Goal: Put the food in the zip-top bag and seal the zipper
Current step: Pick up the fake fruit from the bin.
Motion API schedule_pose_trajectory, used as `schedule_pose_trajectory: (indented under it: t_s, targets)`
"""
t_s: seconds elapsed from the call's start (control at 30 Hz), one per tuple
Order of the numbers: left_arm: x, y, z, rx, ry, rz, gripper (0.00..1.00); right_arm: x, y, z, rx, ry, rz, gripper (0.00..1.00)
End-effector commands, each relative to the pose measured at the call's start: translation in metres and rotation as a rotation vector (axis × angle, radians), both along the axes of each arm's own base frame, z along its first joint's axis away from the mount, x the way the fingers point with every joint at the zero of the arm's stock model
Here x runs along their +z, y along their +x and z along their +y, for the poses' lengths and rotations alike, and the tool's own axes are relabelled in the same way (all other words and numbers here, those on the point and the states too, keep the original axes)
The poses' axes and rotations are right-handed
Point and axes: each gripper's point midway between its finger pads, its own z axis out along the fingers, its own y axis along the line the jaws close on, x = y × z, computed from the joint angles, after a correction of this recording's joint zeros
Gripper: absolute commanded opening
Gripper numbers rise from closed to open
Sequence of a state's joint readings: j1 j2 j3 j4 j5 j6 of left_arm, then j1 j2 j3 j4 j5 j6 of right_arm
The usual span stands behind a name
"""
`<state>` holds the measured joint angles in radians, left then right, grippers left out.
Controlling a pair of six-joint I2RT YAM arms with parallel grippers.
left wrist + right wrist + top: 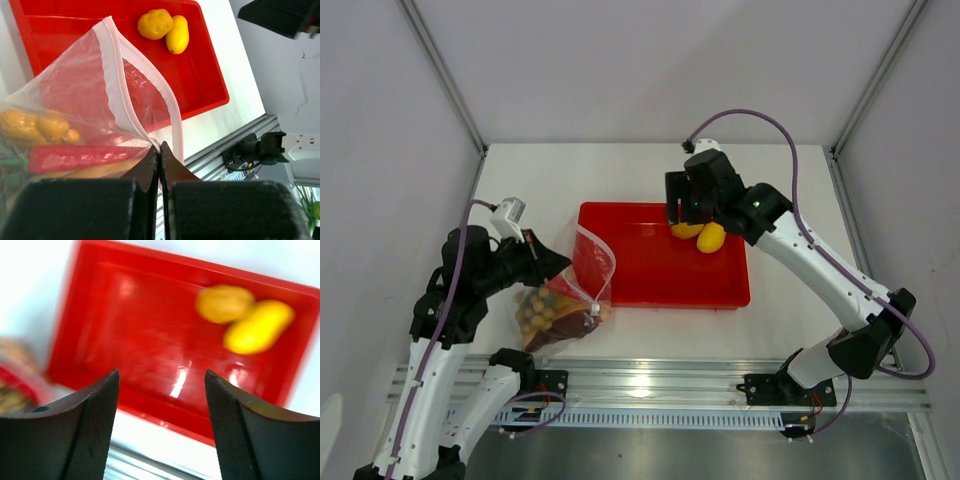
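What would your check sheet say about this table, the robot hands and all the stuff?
Surface: white table with a red tray on it.
Job's things: two yellow fruits lie touching in the tray. The bag, mouth open, is at the tray's left end and holds round tan fruits, orange chunks and a red stick.
Clutter: nothing seen.
Grippers: left gripper shut on the bag's mouth corner; right gripper open and empty above the tray.
Cables: a purple cable loops along each arm.
Surroundings: white walls; metal rail at the near edge.
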<state>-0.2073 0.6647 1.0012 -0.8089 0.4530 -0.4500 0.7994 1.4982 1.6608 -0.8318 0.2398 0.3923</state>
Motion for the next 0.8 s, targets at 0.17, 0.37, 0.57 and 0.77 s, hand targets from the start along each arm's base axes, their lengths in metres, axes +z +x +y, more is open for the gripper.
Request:
schedule_pose_trajectory:
  t_s: [0.17, 0.37, 0.57, 0.77]
  targets:
    - [0.052, 0.007, 0.022, 0.108, 0.061, -0.163, 0.01, -0.103, 0.009, -0.057, -0.089, -0.188, 0.222, 0.73]
    - [0.061, 0.014, 0.017, 0.096, 0.049, -0.172, 0.01, -0.171, -0.001, -0.073, -0.087, -0.262, 0.367, 0.73]
    - [0.053, 0.019, 0.018, 0.098, 0.063, -0.151, 0.0, -0.22, 0.019, -0.082, -0.183, -0.222, 0.417, 0.75]
    - [0.042, 0.016, 0.015, 0.083, 0.055, -0.126, 0.01, -0.244, 0.053, -0.084, -0.265, -0.192, 0.412, 0.82]
